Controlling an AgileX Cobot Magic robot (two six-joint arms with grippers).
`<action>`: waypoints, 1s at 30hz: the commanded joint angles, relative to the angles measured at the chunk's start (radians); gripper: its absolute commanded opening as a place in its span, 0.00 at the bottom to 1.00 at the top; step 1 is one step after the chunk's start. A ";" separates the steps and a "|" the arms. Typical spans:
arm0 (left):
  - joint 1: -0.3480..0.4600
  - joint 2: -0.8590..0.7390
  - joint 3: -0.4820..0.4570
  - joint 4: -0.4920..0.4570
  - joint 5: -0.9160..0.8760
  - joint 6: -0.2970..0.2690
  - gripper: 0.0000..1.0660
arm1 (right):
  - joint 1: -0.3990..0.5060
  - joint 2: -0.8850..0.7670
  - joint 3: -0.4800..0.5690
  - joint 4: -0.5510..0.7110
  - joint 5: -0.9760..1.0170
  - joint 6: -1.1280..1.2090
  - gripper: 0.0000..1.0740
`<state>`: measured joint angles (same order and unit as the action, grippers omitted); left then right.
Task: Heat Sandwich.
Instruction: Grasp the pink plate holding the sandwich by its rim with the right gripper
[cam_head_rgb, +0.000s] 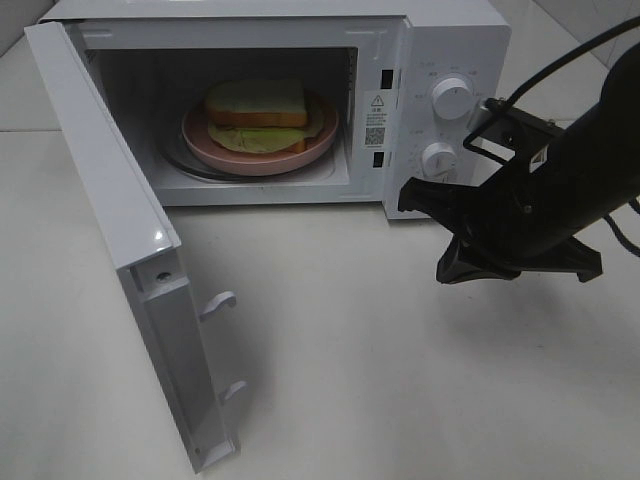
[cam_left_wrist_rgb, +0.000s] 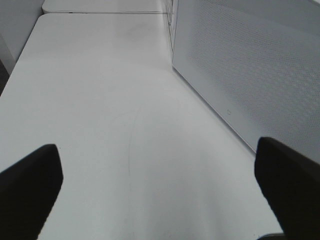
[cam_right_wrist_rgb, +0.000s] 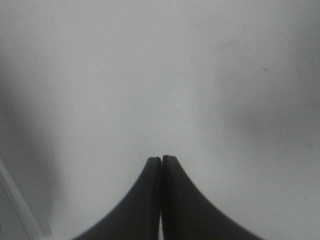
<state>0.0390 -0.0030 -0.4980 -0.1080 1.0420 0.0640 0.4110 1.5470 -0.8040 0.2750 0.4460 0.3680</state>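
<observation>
The sandwich, white bread with a tan crust and yellow-green filling, lies on a round pink plate inside the open microwave. My right gripper is shut with nothing in it. It hovers just in front of the microwave's lower right corner, below the control knobs and outside the cavity. In the left wrist view, my left gripper stands wide open over bare table, next to the outer face of the microwave door. The left arm does not show in the high view.
The microwave door swings out to the left toward the table's front, with two latch hooks on its edge. Two white knobs sit on the control panel. The white table spreads out in front of the oven.
</observation>
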 joint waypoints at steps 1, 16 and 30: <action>0.002 -0.026 0.003 -0.001 -0.005 -0.002 0.95 | -0.004 -0.011 -0.048 -0.011 0.139 -0.132 0.03; 0.002 -0.026 0.003 -0.001 -0.005 -0.002 0.95 | -0.001 -0.011 -0.183 -0.112 0.431 -0.813 0.03; 0.002 -0.026 0.003 -0.001 -0.005 -0.002 0.95 | -0.001 -0.011 -0.197 -0.145 0.478 -1.425 0.05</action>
<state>0.0390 -0.0030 -0.4980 -0.1080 1.0420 0.0640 0.4110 1.5410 -0.9990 0.1370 0.9130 -0.9980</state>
